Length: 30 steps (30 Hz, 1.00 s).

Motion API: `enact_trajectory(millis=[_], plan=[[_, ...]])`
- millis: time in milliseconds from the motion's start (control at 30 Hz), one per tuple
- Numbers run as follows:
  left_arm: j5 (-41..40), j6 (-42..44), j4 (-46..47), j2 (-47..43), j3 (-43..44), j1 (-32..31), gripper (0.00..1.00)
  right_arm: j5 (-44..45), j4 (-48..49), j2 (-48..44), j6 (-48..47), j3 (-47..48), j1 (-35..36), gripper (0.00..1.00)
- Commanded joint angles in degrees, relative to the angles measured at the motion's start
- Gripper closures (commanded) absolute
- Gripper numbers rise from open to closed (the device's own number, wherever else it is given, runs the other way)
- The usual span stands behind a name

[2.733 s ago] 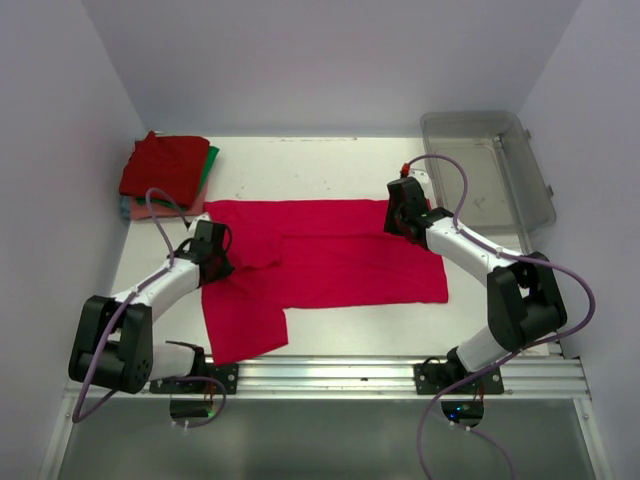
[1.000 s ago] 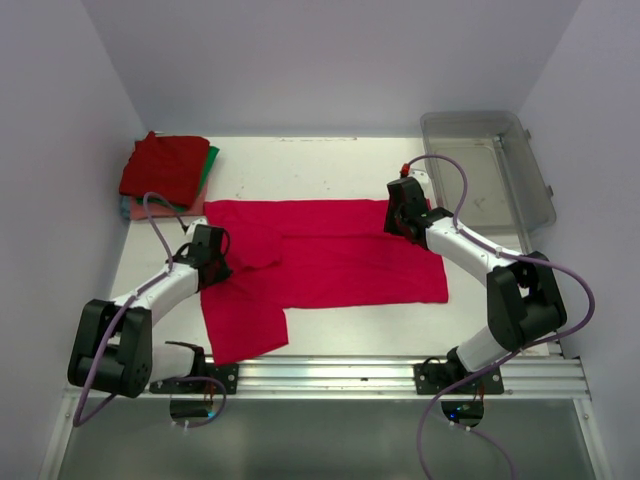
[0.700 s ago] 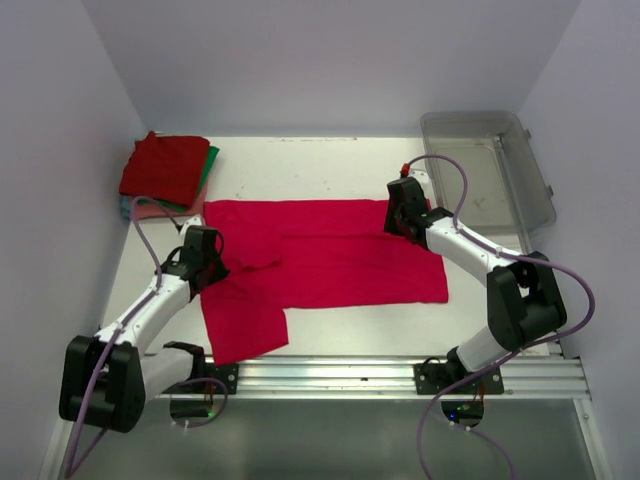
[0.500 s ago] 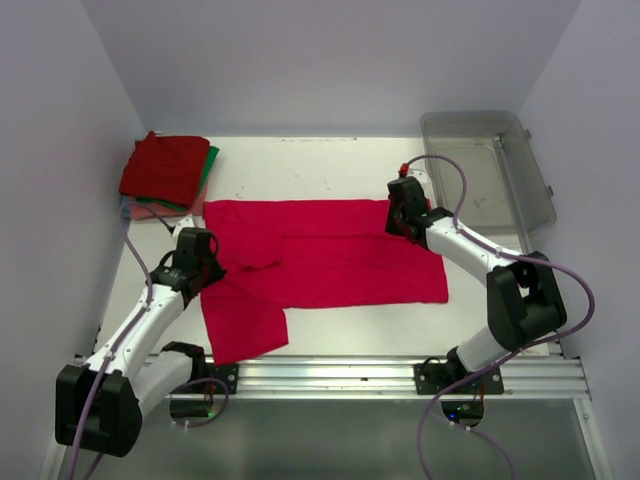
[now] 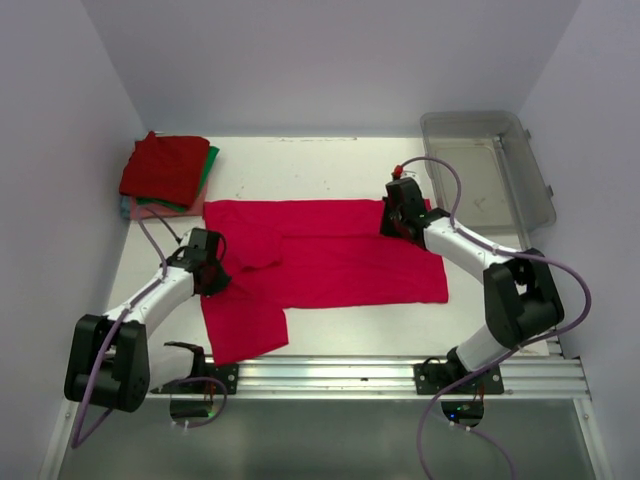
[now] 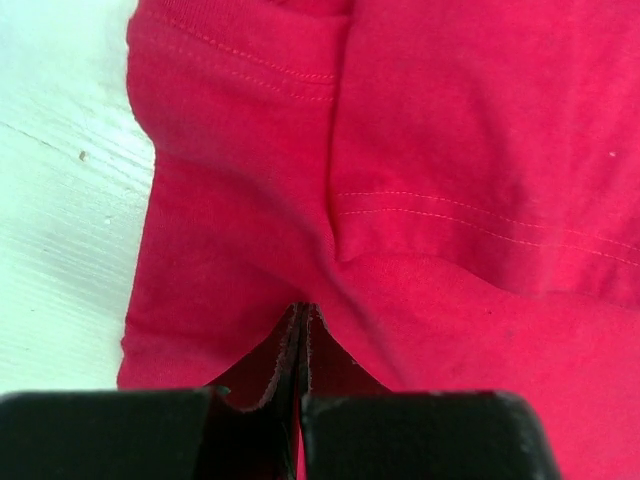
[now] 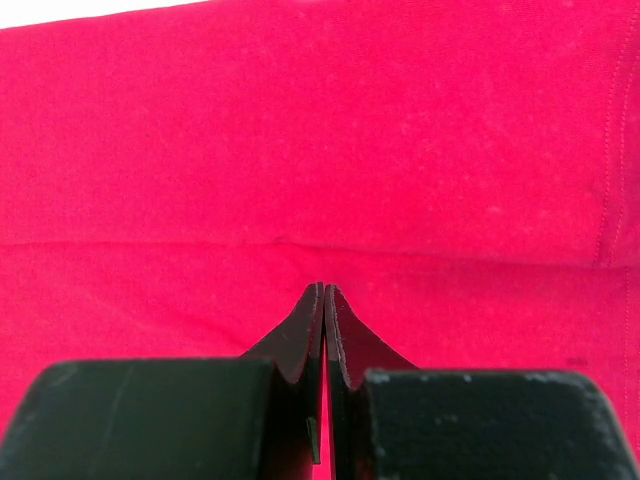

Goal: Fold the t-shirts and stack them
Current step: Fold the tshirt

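Crimson knit t-shirt (image 5: 340, 255), stitched hems, flat on white counter (image 5: 300, 165); left end effector (image 6: 302, 312) and right end effector (image 7: 323, 292) each pressed together, left tips on cloth, right tips above it.

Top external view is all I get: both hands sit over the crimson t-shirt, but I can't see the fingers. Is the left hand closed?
Observer: Yes. In the left wrist view the left hand has its fingers pressed together, tips down on the crimson t-shirt. Whether cloth is pinched between them, I cannot tell.
Operator: What lies just ahead of those tips?
Observer: A folded-over layer ending in a double-stitched hem.
Operator: And the right hand?
Observer: The right hand is shut too, its tips above the cloth near a crease that runs across it.
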Motion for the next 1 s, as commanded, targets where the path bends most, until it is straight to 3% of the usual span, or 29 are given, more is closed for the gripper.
enact_trajectory(millis=[0, 200, 300, 400, 700, 967], plan=[[2.0, -2.9, 2.6, 1.2, 0.1, 1.7, 1.00, 2.0, 2.0, -3.5, -0.1, -0.8, 0.1, 1.00], [-1.7, -9.1, -4.7, 2.1, 0.2, 2.6, 1.00, 4.0, 1.6, -5.8, 0.2, -1.6, -0.4, 1.00], [-3.6, -15.0, -13.7, 6.9, 2.1, 3.4, 1.00, 4.7, 1.9, -6.6, 0.5, -2.1, -0.5, 1.00], [0.9, -15.8, -15.5, 10.6, 3.1, 3.3, 1.00, 4.9, 1.7, -6.8, 0.9, -2.2, -1.0, 1.00], [-2.4, -25.5, -22.9, 2.8, 5.1, 3.1, 1.00, 5.7, 1.2, -8.3, 1.6, -2.9, -1.9, 1.00], [-6.6, -25.2, -27.1, 2.9, 9.9, 2.5, 1.00, 5.9, 0.7, -8.4, 1.8, -3.1, -2.2, 1.00]])
